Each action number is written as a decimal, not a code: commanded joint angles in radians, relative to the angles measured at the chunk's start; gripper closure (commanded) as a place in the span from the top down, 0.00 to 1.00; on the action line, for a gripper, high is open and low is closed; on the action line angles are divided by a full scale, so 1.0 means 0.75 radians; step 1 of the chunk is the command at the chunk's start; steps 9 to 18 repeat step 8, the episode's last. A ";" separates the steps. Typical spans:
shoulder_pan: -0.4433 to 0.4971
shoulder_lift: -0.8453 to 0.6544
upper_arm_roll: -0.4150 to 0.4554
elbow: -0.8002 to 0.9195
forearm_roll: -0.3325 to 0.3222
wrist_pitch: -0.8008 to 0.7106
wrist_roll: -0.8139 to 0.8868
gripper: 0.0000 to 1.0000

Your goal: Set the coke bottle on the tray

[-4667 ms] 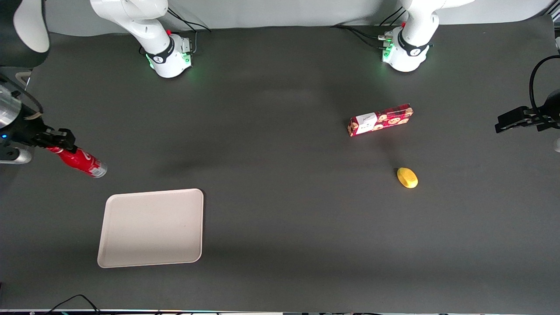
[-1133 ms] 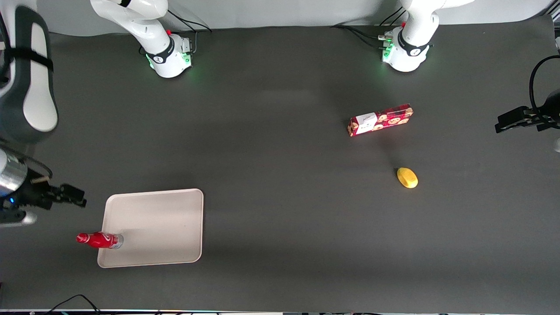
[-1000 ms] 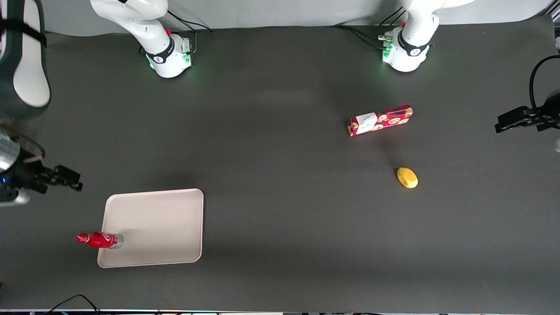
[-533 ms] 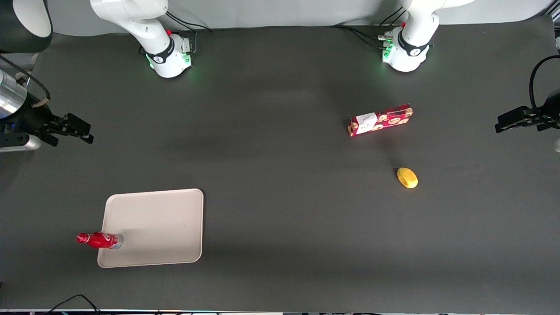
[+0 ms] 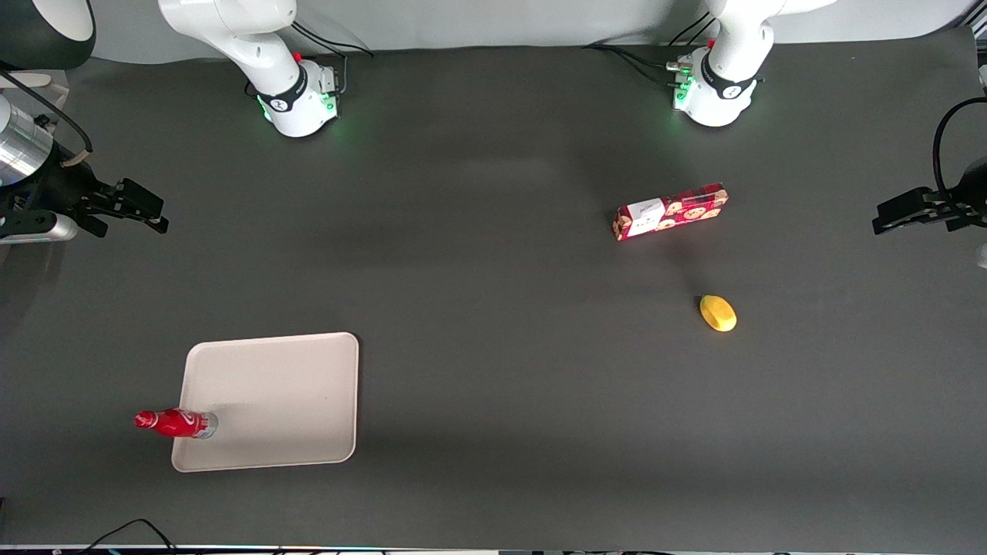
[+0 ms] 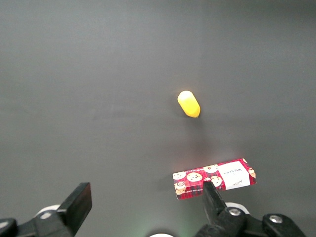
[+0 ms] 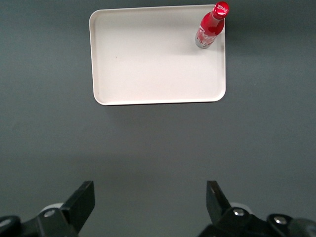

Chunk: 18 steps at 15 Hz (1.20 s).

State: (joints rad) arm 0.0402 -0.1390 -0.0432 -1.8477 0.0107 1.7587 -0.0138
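My gripper [image 5: 158,216] is hanging with its fingers spread wide and nothing between them, high above the table and well apart from everything on it. In the right wrist view both fingers [image 7: 217,197] show with only bare mat in the gap.

The coke bottle [image 5: 176,423] is standing upright on the tray [image 5: 285,401], tucked into a corner of it, its silvery base resting inside the low rim. It is sitting below me and nearer the front camera than I am. From here it is looking like a small, slim, stiff thing, probably light, with a smooth rounded wall that could slip or roll between flat pads. Tall for its narrow base, it would likely tip at a nudge. If I ever needed to take it again, I would be closing across the red body just under the shoulder, coming straight down over the cap. As things lie, I judge the placing done.

The tray is lying flat, below my fingers and well clear of them. Far off toward the parked arm's end, the red cookie box [image 5: 670,210] and a small yellow object [image 5: 718,314] are sitting on the dark mat.

My arm is holding me raised, fingers pointing straight down at the table.
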 commanded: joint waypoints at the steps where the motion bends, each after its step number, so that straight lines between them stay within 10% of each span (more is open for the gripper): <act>1: 0.008 -0.031 -0.002 -0.005 -0.020 0.001 0.037 1.00; 18: 0.008 -0.068 0.000 0.011 -0.051 -0.019 0.037 1.00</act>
